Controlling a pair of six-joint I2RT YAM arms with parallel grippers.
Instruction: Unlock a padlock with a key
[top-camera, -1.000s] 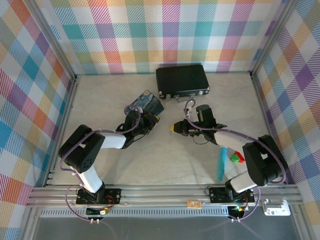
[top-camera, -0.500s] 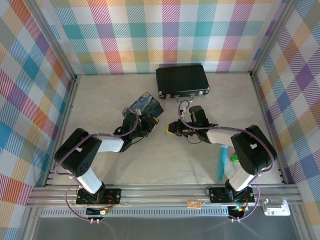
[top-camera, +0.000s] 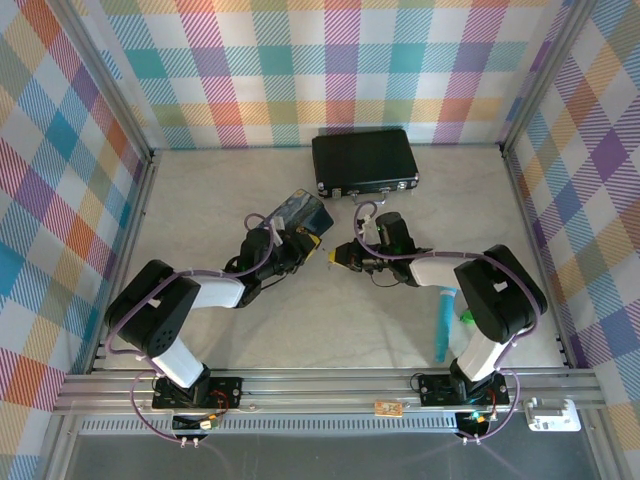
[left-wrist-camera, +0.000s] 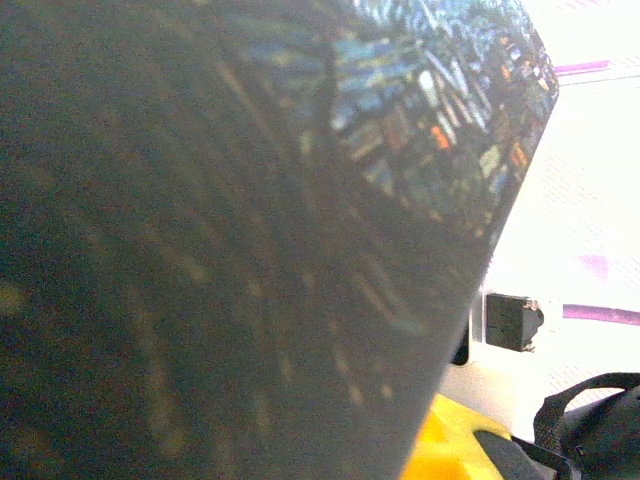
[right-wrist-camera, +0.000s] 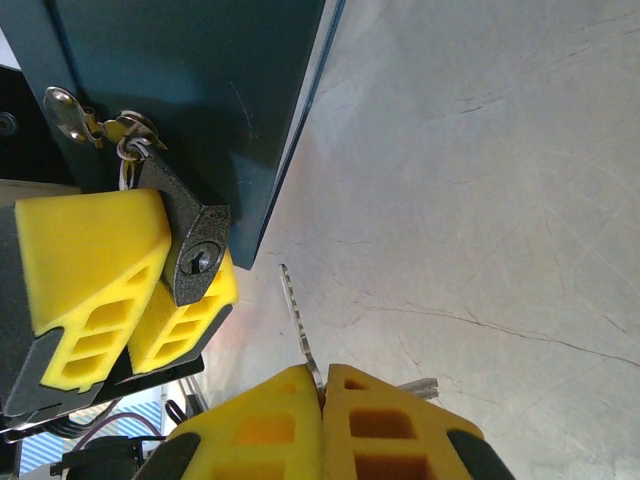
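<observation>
Right wrist view: the right fingers (right-wrist-camera: 380, 420) are clenched on the key (right-wrist-camera: 297, 315), its blade near the padlock (right-wrist-camera: 195, 245). The left fingers (right-wrist-camera: 90, 260) grasp that padlock, which hangs from the tin (right-wrist-camera: 200, 80).

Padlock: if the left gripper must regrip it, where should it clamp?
Clamp the flat sides of the padlock, coming from behind its keyhole end, roughly as the left gripper holds it now. That end faces the key and must stay bare; the padlock's top hangs at the hasp of the tin.

Bright, even top view; left wrist view dim, blurred, blown-out.
</observation>
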